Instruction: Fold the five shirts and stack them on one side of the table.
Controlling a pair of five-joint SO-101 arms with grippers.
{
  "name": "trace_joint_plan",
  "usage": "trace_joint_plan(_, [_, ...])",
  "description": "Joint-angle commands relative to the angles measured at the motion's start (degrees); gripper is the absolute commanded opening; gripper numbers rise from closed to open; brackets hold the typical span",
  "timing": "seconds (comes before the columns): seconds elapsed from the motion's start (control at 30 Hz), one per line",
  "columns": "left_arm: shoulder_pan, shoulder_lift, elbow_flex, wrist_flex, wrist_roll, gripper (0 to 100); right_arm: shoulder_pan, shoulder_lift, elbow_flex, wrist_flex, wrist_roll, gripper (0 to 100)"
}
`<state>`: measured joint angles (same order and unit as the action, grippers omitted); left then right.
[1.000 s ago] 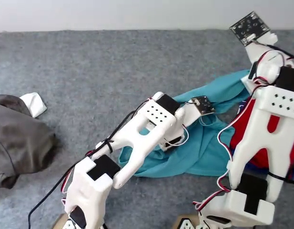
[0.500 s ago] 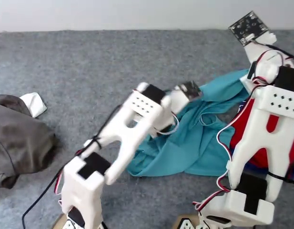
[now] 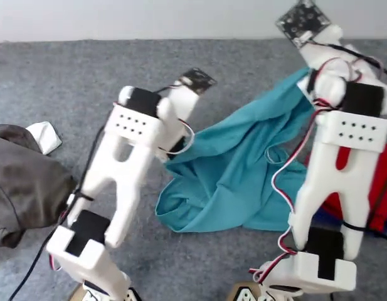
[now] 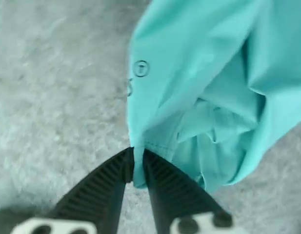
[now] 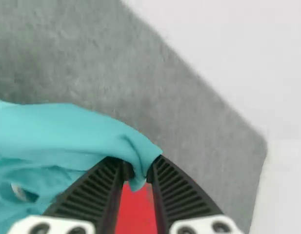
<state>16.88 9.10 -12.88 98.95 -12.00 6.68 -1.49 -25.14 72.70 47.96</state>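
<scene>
Left jaws: the left gripper (image 4: 138, 165) is clamped on a thin hem of the teal shirt (image 4: 204, 73); the two black ribbed fingers (image 4: 109, 180) almost meet, with only the cloth between them.
Right jaws: the right gripper (image 5: 138, 173) is closed on another bunched edge of the same shirt (image 5: 67, 131), and a small tip of cloth comes out between the fingers.
Teal shirt: it hangs stretched between the two arms, and its lower part lies crumpled on the table (image 3: 86, 75), right of the middle in the high view (image 3: 237, 169).
Red shirt: it lies beside the teal one, under the right arm (image 3: 344, 157); the right wrist view shows it (image 5: 135, 209) just below the jaws.
Surface: grey felt-like covering, a little rough and speckled.
Room: a plain pale wall (image 3: 149, 19) behind the far edge of the table.
Other things: a grey garment (image 3: 24, 188) heaped at the left edge, with a small white folded piece (image 3: 44, 137) touching it.
Hidden: the left arm (image 3: 130, 157) covers its own jaws from above; the grey garment is cut off by the border; much of the red shirt is behind the right arm.
Materials: the teal cloth is thin and smooth with soft folds; a small round mark (image 4: 140, 68) is printed near its edge; the arms are white plastic.
</scene>
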Motion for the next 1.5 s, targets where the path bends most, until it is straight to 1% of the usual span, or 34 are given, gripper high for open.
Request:
trace_joint_plan(0.0, [-4.13, -4.75, 0.40, 1.49, 1.49, 1, -3.74, -0.04, -2.11, -5.05, 0.09, 0.9])
trace_joint_plan(0.2, [-13.71, -3.78, 6.20, 0.97, 3.69, 2, -5.32, 7.69, -2.11, -10.95, 0.00, 0.9])
trace_joint_plan(0.37, [-22.59, 2.81, 9.80, -3.78, 3.52, 2, -6.73, 16.04, -2.20, -16.75, -3.52, 0.9])
trace_joint_plan(0.43, [-25.23, 6.42, 9.63, -5.71, 3.52, 6, -8.13, 19.21, -2.20, -18.86, -4.66, 0.9])
trace_joint_plan(0.5, [-27.08, 9.41, 9.63, -6.86, 3.52, 14, -8.84, 21.67, -2.46, -19.91, -5.80, 0.9])
trace_joint_plan(0.57, [-28.13, 11.34, 9.01, -6.68, 3.52, 20, -9.54, 22.90, -2.55, -20.44, -6.59, 0.9])
trace_joint_plan(0.63, [-29.10, 11.87, 8.13, -5.71, 3.43, 23, -9.71, 23.34, -2.55, -20.53, -6.86, 0.9])
trace_joint_plan(0.73, [-29.80, 11.16, 5.05, -3.34, 1.23, 23, -9.63, 23.52, -2.55, -20.53, -6.86, 0.9])
trace_joint_plan(0.83, [-29.80, 9.93, 0.13, -0.35, 0.62, 23, -9.54, 23.52, -2.55, -20.53, -6.86, 0.9])
trace_joint_plan(0.9, [-29.10, 9.05, -3.21, 1.32, 0.62, 23, -9.63, 23.52, -2.55, -20.35, -6.86, 0.9])
trace_joint_plan(1.0, [-26.90, 6.77, -5.58, 1.58, 0.62, 23, -9.63, 23.34, -2.55, -20.18, -6.86, 0.9])
trace_joint_plan(1.13, [-21.45, 3.60, -4.09, 1.58, -1.05, 23, -9.54, 23.08, -2.55, -20.18, -6.86, 0.9])
trace_joint_plan(1.2, [-18.46, 3.16, -2.24, 1.58, -2.20, 21, -9.54, 23.08, -2.55, -20.18, -6.86, 0.9])
trace_joint_plan(1.27, [-16.88, 4.40, -0.75, 1.41, -3.34, 19, -9.54, 23.08, -2.55, -20.18, -6.86, 0.9])
trace_joint_plan(1.4, [-17.58, 10.29, -0.40, 1.41, -4.66, 18, -9.54, 23.08, -2.55, -20.09, -6.86, 0.9])
trace_joint_plan(1.47, [-18.29, 13.54, -0.40, 1.41, -7.03, 18, -9.54, 23.16, -2.55, -20.09, -6.86, 0.9])
